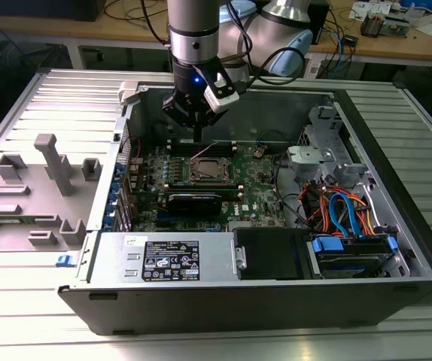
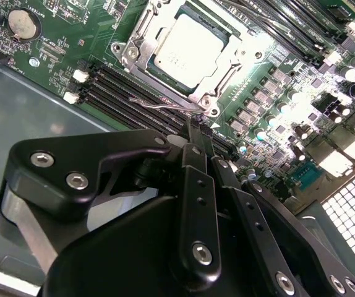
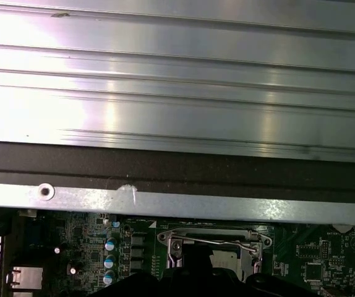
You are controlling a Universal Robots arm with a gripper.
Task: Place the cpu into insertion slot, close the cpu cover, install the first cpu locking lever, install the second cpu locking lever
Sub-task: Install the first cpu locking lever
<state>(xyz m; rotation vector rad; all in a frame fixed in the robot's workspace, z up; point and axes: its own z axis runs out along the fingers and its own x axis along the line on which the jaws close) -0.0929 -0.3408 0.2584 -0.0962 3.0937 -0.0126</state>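
Gripper (image 1: 198,137) hovering near seated cpu (image 2: 187,49), fingers (image 2: 197,154) pressed together. Open PC case (image 1: 276,304) lying on ribbed metal table (image 1: 20,323); cluttered wooden workbench (image 1: 427,48) sitting behind.

The exterior view looks steeply down into the open computer case (image 1: 276,304). Both wrist views look closely at the motherboard (image 2: 54,55), sharing the cpu (image 2: 187,49).

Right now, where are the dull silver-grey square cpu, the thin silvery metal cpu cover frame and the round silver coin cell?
cpu (image 2: 188,51), second wrist view, middle of its top.
cpu cover (image 2: 162,79), second wrist view, frame strip beside the chip.
coin cell (image 2: 21,23), second wrist view, its face.
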